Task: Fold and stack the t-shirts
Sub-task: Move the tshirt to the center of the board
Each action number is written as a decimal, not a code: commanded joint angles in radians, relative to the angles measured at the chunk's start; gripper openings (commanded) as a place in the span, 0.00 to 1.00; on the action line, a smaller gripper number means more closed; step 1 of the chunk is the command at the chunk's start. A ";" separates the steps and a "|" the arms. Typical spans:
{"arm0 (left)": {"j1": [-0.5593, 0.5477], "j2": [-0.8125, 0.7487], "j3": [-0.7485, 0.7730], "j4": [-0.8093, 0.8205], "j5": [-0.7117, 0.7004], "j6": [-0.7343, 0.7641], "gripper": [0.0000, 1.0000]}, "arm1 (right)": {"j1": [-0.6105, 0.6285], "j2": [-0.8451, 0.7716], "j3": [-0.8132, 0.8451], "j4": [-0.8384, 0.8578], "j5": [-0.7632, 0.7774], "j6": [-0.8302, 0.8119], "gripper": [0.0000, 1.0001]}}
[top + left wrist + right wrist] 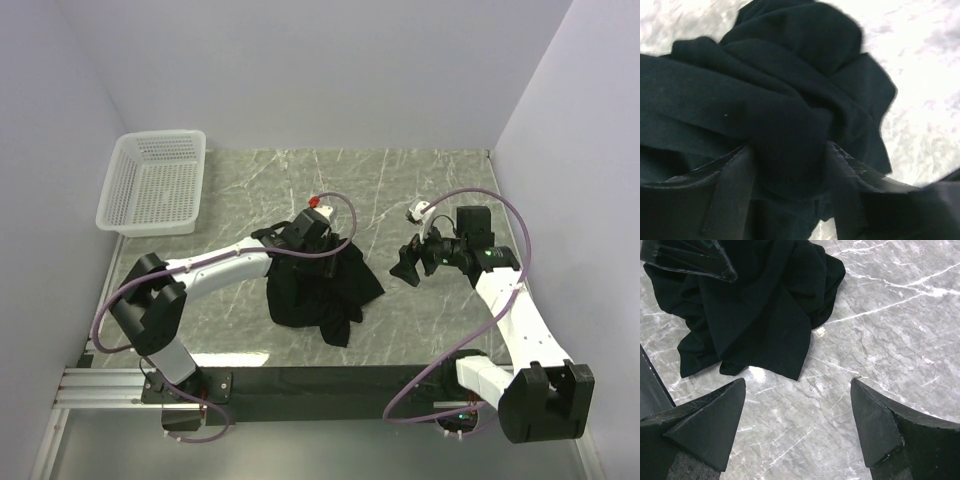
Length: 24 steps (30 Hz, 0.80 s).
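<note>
Right, with my left end effector (790,172) closing on a bunch of the crumpled black t-shirt (315,290), which lies on the bench (250,190) toward its near edge, and my right end effector (412,262) released nearby, I'd lift gently so the cloth unfurls before spreading.

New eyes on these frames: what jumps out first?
A crumpled black t-shirt lies heaped in the middle of the marble table, with the left hand closing on a bunch of its cloth. The right hand hangs open over bare tabletop to the shirt's right. A white mesh basket sits at the far left corner.
</note>
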 commanded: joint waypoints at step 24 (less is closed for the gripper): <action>0.555 -0.182 0.123 0.230 0.006 -0.408 0.01 | -0.014 0.008 0.011 0.060 -0.014 0.024 0.91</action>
